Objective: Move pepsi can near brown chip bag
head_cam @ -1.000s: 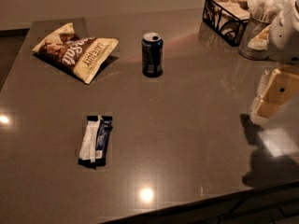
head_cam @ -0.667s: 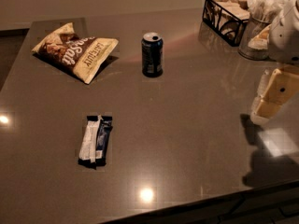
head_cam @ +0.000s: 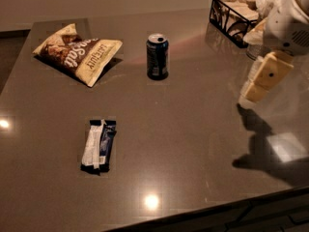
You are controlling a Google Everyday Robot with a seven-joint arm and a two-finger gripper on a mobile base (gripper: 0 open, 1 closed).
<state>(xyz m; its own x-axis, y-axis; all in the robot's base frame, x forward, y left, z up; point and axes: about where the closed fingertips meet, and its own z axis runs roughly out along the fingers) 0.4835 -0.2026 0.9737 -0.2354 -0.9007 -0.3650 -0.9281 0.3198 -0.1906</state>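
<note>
The pepsi can (head_cam: pixel 157 56) stands upright on the grey table (head_cam: pixel 193 129), back centre. It is dark blue with a silver top. The brown chip bag (head_cam: pixel 77 53) lies flat at the back left, about a bag's width left of the can. My gripper (head_cam: pixel 254 88), with cream-coloured fingers under a white arm, hangs above the table at the right. It is well to the right of the can and holds nothing that I can see.
A flat blue-and-white wrapped bar (head_cam: pixel 99 145) lies at the front left. A black wire basket (head_cam: pixel 231 16) with packets stands at the back right, behind the arm. The table's front edge runs along the bottom.
The gripper has moved a little to the left and toward the back of the table. The can, bag and bar have not moved.
</note>
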